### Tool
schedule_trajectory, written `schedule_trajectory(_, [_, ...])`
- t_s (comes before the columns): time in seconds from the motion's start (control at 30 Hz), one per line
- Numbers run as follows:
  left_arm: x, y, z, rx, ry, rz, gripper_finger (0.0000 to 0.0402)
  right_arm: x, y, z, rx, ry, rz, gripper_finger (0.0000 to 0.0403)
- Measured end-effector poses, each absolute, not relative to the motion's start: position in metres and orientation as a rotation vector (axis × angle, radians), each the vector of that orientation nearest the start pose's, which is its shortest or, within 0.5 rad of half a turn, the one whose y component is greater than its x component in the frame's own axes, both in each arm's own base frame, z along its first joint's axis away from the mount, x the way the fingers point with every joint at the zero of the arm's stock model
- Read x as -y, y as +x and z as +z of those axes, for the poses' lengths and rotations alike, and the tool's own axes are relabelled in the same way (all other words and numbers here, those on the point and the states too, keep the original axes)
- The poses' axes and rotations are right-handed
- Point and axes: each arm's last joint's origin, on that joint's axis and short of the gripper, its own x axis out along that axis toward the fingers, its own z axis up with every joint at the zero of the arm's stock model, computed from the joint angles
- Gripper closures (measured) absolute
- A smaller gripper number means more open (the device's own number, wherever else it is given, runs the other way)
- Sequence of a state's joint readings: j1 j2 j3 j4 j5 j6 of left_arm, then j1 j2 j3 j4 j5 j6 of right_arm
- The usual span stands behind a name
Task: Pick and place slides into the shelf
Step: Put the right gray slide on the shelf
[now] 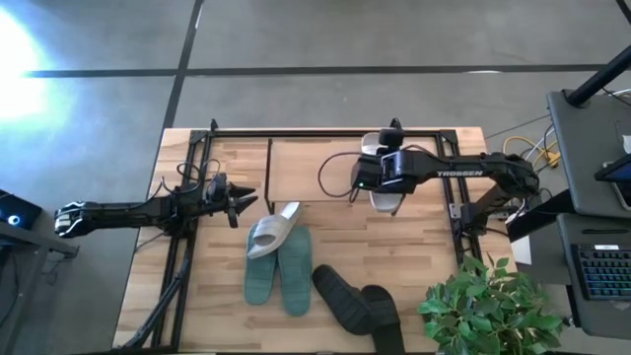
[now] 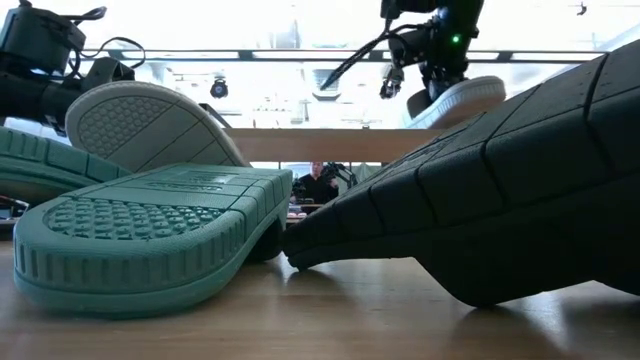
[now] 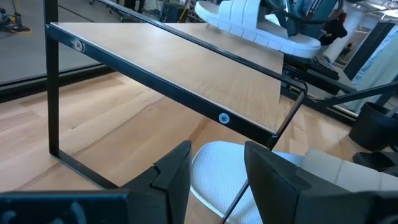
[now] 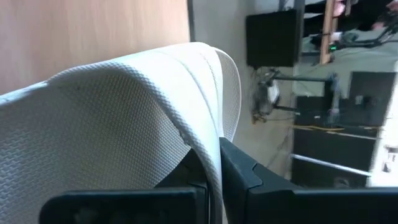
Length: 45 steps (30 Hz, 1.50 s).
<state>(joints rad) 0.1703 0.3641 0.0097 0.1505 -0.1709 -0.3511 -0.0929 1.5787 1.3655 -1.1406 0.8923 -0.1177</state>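
The shelf (image 1: pixel 325 170) is a low black frame with a light wooden board top (image 3: pixel 205 68), at the table's far side. My right gripper (image 1: pixel 363 176) is over the board's right part, shut on a white slide (image 1: pixel 386 195). The second white slide (image 1: pixel 271 232) leans on the teal pair (image 1: pixel 278 268). The black pair (image 1: pixel 360 301) lies toward the near edge. My left gripper (image 1: pixel 242 205) is open left of the shelf. Its fingers stand apart left of the second white slide and touch nothing. My right gripper pinches the white slide's strap at its edge (image 4: pixel 208 134) between the two fingers (image 4: pixel 249 177). It comes from the table's right, slanting down. The slide hangs tilted just over the shelf's board (image 2: pixel 455 100). Whether it touches the board, I cannot tell.
A potted plant (image 1: pixel 483 306) stands at the near right corner. The larger black table frame (image 1: pixel 187 197) runs along the left and right sides. Cables and a desk with a keyboard (image 1: pixel 601 266) lie beyond the right edge. The board's left part (image 1: pixel 301 168) is bare.
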Motion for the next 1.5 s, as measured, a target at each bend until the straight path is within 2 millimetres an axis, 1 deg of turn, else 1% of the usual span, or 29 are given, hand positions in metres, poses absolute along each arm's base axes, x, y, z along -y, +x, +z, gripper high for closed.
schedule_trajectory(0.1, [-0.025,0.116,0.150,-0.133,-0.347,0.371,0.0268,0.052,0.294,0.286,-1.322,-0.659,-0.740,0.0390])
schedule_trajectory(0.27, [-0.025,0.117,0.155,-0.087,-0.347,0.363,0.0268,0.065,0.284,0.271,-1.422,-0.674,-0.738,0.0390])
schedule_trajectory(0.4, [-0.025,0.117,0.156,-0.070,-0.348,0.360,0.0268,0.069,0.281,0.266,-1.439,-0.677,-0.754,0.0390])
schedule_trajectory(0.53, [-0.025,0.117,0.156,-0.071,-0.348,0.361,0.0268,0.069,0.279,0.268,-1.436,-0.683,-0.776,0.0390])
schedule_trajectory(0.8, [-0.025,0.117,0.156,-0.073,-0.348,0.361,0.0268,0.068,0.267,0.282,-1.410,-0.688,-0.777,0.0390])
schedule_trajectory(0.97, [-0.025,0.117,0.156,-0.073,-0.348,0.361,0.0268,0.067,0.265,0.279,-1.405,-0.599,-0.721,0.0386])
schedule_trajectory(1.07, [-0.025,0.117,0.156,-0.073,-0.348,0.361,0.0268,0.066,0.265,0.276,-1.407,-0.589,-0.719,0.0365])
schedule_trajectory(1.2, [-0.025,0.117,0.156,-0.073,-0.348,0.361,0.0268,0.066,0.265,0.277,-1.407,-0.585,-0.721,0.0321])
schedule_trajectory(1.33, [-0.025,0.117,0.156,-0.071,-0.348,0.361,0.0268,0.066,0.264,0.282,-1.414,-0.611,-0.724,0.0280])
schedule_trajectory(1.5, [-0.025,0.117,0.156,-0.069,-0.353,0.360,0.0268,0.065,0.259,0.288,-1.435,-0.620,-0.714,0.0252])
